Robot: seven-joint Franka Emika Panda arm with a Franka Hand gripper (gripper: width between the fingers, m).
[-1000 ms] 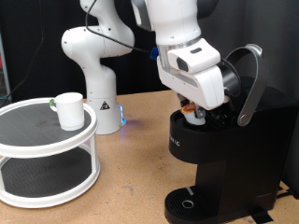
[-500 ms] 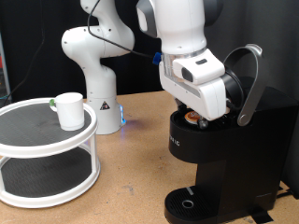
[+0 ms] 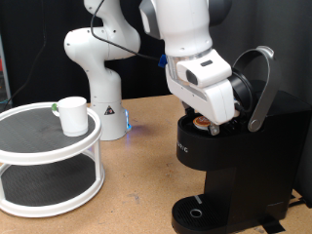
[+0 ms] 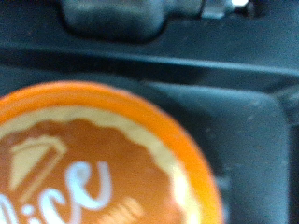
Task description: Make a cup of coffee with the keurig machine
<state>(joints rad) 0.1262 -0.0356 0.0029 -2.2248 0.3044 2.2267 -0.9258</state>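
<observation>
The black keurig machine stands at the exterior view's right with its silver-grey lid handle raised. My gripper hangs right over the open pod holder, its fingertips showing below the hand. A pod with a brown-orange top sits in the holder's mouth just below the hand. The wrist view is filled by this pod top, blurred and very close, against the machine's black plastic. The white cup stands on the top shelf of a round rack at the left, far from the gripper.
The white two-tier round rack fills the exterior view's lower left. The arm's white base stands behind it on the wooden table. The machine's circular drip tray has nothing on it.
The hand has dropped a little and shifted right over the pod holder since a second ago. The pod now sits lower in the holder. Hardly anything moved in the last half second.
</observation>
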